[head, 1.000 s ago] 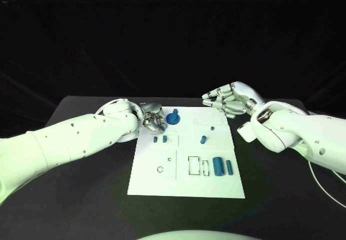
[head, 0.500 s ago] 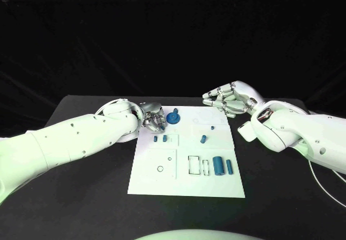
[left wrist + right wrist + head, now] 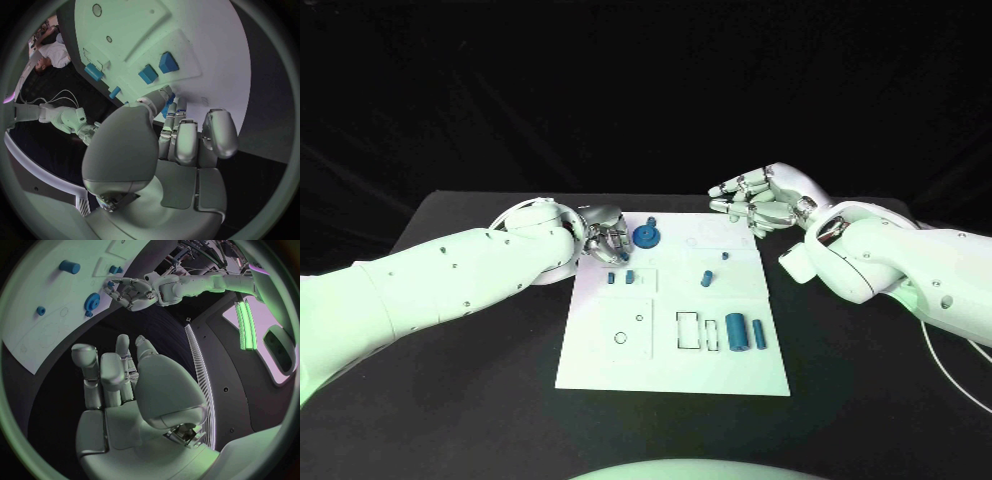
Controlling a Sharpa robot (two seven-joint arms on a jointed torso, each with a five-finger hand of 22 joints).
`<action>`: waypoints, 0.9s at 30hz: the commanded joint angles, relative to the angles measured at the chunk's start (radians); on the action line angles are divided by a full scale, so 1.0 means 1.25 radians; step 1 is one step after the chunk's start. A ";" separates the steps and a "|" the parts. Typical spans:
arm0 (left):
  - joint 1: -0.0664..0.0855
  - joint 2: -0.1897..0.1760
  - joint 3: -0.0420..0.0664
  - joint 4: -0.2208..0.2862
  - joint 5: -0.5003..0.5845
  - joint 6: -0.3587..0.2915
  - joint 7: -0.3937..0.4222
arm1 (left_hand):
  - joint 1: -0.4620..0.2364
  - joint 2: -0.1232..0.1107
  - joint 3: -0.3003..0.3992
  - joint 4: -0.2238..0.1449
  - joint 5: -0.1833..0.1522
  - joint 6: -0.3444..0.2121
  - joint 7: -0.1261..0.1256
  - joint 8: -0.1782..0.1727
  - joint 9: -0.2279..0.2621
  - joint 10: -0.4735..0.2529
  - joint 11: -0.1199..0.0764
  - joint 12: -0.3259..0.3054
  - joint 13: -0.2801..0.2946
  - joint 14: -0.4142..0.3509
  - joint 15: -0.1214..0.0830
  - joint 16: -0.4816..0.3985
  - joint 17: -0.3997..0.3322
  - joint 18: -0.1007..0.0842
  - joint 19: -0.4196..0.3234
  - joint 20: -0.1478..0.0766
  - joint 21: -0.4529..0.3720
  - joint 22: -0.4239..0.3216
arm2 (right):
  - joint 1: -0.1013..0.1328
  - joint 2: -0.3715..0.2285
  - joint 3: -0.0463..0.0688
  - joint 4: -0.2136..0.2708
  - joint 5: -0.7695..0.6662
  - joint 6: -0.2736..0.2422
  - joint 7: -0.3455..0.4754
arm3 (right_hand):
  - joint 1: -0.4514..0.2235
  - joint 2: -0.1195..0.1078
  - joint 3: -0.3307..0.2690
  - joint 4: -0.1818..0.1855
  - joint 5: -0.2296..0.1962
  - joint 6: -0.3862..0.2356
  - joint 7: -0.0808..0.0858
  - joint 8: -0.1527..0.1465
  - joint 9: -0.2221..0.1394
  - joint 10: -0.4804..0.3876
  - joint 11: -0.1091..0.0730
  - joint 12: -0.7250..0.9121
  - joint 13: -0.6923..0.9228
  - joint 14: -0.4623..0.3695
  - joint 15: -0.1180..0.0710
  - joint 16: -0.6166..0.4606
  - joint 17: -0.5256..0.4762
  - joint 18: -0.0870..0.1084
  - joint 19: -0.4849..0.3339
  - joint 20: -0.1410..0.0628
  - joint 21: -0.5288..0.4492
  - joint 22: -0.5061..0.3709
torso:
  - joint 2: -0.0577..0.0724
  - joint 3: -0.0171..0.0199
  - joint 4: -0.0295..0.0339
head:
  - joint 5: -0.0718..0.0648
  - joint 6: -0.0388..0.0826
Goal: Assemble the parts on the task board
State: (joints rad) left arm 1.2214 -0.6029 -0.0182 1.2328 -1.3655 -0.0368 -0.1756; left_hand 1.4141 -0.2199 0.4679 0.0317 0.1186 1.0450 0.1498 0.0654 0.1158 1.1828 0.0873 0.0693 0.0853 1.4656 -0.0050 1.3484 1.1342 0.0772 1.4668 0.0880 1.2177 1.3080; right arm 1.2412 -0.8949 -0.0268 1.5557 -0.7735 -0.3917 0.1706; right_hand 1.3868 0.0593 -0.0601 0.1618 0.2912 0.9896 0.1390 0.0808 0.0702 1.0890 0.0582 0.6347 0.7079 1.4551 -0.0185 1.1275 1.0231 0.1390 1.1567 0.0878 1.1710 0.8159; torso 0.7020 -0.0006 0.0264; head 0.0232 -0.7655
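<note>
Task board (image 3: 672, 375), white plate, lies mid black table (image 3: 473, 400), long side running away from the robot. At its far end a blue gear-like part (image 3: 648, 236) sits on the board, w/ a small blue peg (image 3: 651, 221) just behind it. A bit nearer, two small blue blocks (image 3: 622, 278) side by side on the left half; two small blue pieces (image 3: 708, 277) on the right half, one further back near the board's right edge. Nearer still, right half: an empty rectangular outline (image 3: 688, 331), then a narrower empty one (image 3: 711, 332), a thick blue cylinder (image 3: 736, 333) and a slimmer blue one (image 3: 757, 334), all lying parallel. Left half has a small ring mark (image 3: 620, 339) and a tiny hole. Left hand (image 3: 604, 237) is at the board's far left corner, just beside the gear, fingers curled down toward the board; in the left wrist view its fingers (image 3: 187, 145) are bunched together w/ a bit of blue showing between the tips, but can't tell if it's actually pinching anything. Right hand (image 3: 751, 200) hovers past the board's far right corner, fingers spread, loosely bent, holding nothing; right wrist view shows the palm bare.
</note>
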 commanded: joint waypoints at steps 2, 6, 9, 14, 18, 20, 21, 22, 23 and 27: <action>0.000 -0.011 0.001 0.010 0.022 -0.001 0.009 | -0.008 -0.001 0.002 -0.004 0.004 -0.009 0.000 -0.003 -0.003 -0.007 0.000 -0.002 -0.002 0.020 0.004 -0.001 -0.002 0.000 0.000 0.007 -0.006 0.043 | -0.001 -0.002 0.000 -0.010 -0.100 0.041 -0.069 | 0.035 -0.007 0.024 -0.014 -0.016 0.006 0.008 0.003 0.000 -0.025 0.002 -0.080 -0.067 -0.009 0.000 -0.040 -0.036 0.012 -0.012 0.000 -0.027 -0.036 | 0.000 -0.0001 0.0000 | -0.003 0.002; 0.000 -0.031 0.004 0.024 0.083 -0.018 0.026 | -0.011 -0.006 -0.002 -0.006 0.005 -0.020 -0.001 -0.003 -0.009 -0.018 0.000 -0.003 -0.004 0.020 0.004 -0.002 -0.006 0.001 -0.001 0.008 -0.010 0.041 | -0.001 -0.003 0.000 -0.026 -0.192 0.069 -0.110 | 0.058 -0.025 0.045 -0.023 -0.029 0.019 0.012 0.006 0.001 -0.020 0.010 -0.198 -0.181 -0.006 0.005 -0.073 -0.062 0.013 -0.006 0.004 -0.043 -0.051 | -0.001 -0.0002 0.0005 | -0.005 0.003; 0.001 -0.048 0.008 0.033 0.182 -0.020 0.031 | -0.011 0.004 0.005 -0.005 0.025 -0.027 0.000 -0.002 -0.014 -0.024 0.001 -0.002 -0.006 0.019 0.004 0.000 -0.004 0.004 -0.005 0.009 -0.025 0.033 | -0.001 -0.003 0.000 -0.037 -0.280 0.090 -0.137 | 0.076 -0.042 0.070 -0.034 -0.036 0.031 0.013 0.006 0.000 0.009 0.012 -0.284 -0.270 0.001 0.010 -0.088 -0.071 0.011 0.003 0.007 -0.049 -0.056 | -0.001 -0.0002 0.0007 | -0.007 0.005; 0.004 -0.081 0.012 0.041 0.344 -0.040 0.051 | -0.024 -0.002 -0.003 -0.002 0.028 -0.027 0.005 0.001 -0.019 -0.028 0.005 0.001 -0.007 0.017 0.007 -0.002 -0.010 0.006 -0.007 0.011 -0.038 0.026 | -0.001 0.000 0.000 -0.047 -0.431 0.118 -0.174 | 0.087 -0.056 0.092 -0.044 -0.043 0.048 0.011 0.009 0.000 0.016 0.016 -0.342 -0.326 0.005 0.009 -0.086 -0.066 0.012 0.010 0.007 -0.048 -0.053 | -0.001 0.0007 0.0016 | -0.011 0.008; 0.006 -0.107 0.013 0.048 0.523 -0.082 0.106 | -0.027 0.006 -0.007 0.000 0.022 -0.015 0.009 0.007 -0.019 -0.027 0.007 0.005 -0.006 0.013 0.009 -0.008 -0.023 0.011 -0.015 0.013 -0.065 0.010 | -0.005 0.005 0.000 -0.051 -0.557 0.134 -0.207 | 0.093 -0.066 0.115 -0.051 -0.049 0.060 0.009 0.006 0.000 0.034 0.017 -0.384 -0.366 0.007 0.010 -0.086 -0.062 0.011 0.014 0.008 -0.046 -0.048 | -0.002 0.0003 0.0016 | -0.019 0.010; 0.006 -0.123 0.013 0.058 0.659 -0.106 0.151 | -0.025 0.019 -0.004 0.002 0.022 -0.004 0.010 0.011 -0.019 -0.010 0.005 0.017 -0.003 0.009 0.008 -0.011 -0.029 0.013 -0.020 0.013 -0.077 0.004 | -0.008 0.008 0.000 -0.050 -0.616 0.140 -0.224 | 0.096 -0.069 0.125 -0.055 -0.059 0.066 0.005 0.005 0.000 0.038 0.015 -0.394 -0.379 0.007 0.009 -0.087 -0.062 0.011 0.015 0.007 -0.046 -0.048 | 0.000 -0.0004 0.0011 | -0.021 0.014; 0.006 -0.127 0.013 0.062 0.699 -0.112 0.164 | -0.024 0.023 -0.002 0.001 0.023 -0.002 0.010 0.012 -0.019 -0.004 0.004 0.021 -0.001 0.006 0.008 -0.015 -0.036 0.016 -0.023 0.013 -0.088 -0.002 | -0.009 0.009 0.000 -0.050 -0.631 0.141 -0.228 | 0.098 -0.070 0.129 -0.056 -0.066 0.068 0.005 0.004 0.000 0.039 0.015 -0.398 -0.384 0.007 0.009 -0.088 -0.063 0.011 0.015 0.007 -0.046 -0.048 | 0.001 -0.0008 0.0005 | -0.021 0.016; 0.006 -0.135 0.013 0.072 0.780 -0.123 0.191 | -0.021 0.028 0.000 0.000 0.023 0.003 0.009 0.014 -0.019 0.001 0.003 0.026 0.000 -0.005 0.006 -0.031 -0.064 0.022 -0.035 0.013 -0.120 -0.020 | -0.011 0.011 0.000 -0.049 -0.657 0.144 -0.237 | 0.099 -0.070 0.136 -0.058 -0.077 0.070 0.004 0.003 0.000 0.040 0.015 -0.402 -0.391 0.007 0.009 -0.090 -0.065 0.011 0.015 0.007 -0.046 -0.049 | 0.002 -0.0014 -0.0004 | -0.022 0.017; 0.006 -0.141 0.013 0.079 0.832 -0.130 0.208 | -0.019 0.032 0.002 -0.001 0.024 0.006 0.009 0.015 -0.020 -0.002 0.005 0.028 -0.001 -0.022 0.006 -0.052 -0.099 0.028 -0.051 0.013 -0.158 -0.041 | -0.012 0.013 0.000 -0.049 -0.673 0.146 -0.242 | 0.100 -0.071 0.140 -0.059 -0.085 0.072 0.003 0.001 -0.001 0.041 0.015 -0.405 -0.396 0.007 0.009 -0.091 -0.065 0.011 0.015 0.007 -0.047 -0.049 | 0.002 -0.0016 -0.0005 | -0.022 0.018; 0.003 -0.166 0.012 0.121 1.044 -0.148 0.285 | -0.018 0.037 0.003 -0.006 0.027 0.011 0.009 0.017 -0.025 -0.011 0.004 0.038 -0.001 -0.081 0.009 -0.127 -0.222 0.051 -0.109 0.015 -0.291 -0.114 | -0.019 0.023 0.000 -0.052 -0.733 0.159 -0.266 | 0.095 -0.080 0.156 -0.059 -0.102 0.074 0.004 -0.005 -0.001 0.034 0.018 -0.421 -0.418 0.006 0.013 -0.098 -0.072 0.011 0.012 0.008 -0.050 -0.054 | 0.001 -0.0017 0.0010 | -0.030 0.016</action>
State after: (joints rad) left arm 1.2259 -0.8057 -0.0040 1.3661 -0.4336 -0.1655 0.0340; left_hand 1.3939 -0.1834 0.4679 0.0258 0.1504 1.0526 0.1607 0.0807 0.0855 1.1771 0.0935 0.1139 0.0837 1.3731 0.0059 1.2013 0.8754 0.1332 1.3393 0.1060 0.8741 1.1761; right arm 1.2206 -0.8715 -0.0264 1.4921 -1.5290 -0.2410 -0.0996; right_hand 1.5052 -0.0324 0.1312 0.0877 0.1657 1.0758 0.1425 0.0792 0.0698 1.1325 0.0765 0.1106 0.1887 1.4612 -0.0054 1.0097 0.9346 0.1391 1.1683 0.0948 1.1119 0.7499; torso 0.7029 -0.0019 0.0269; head -0.0102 -0.7449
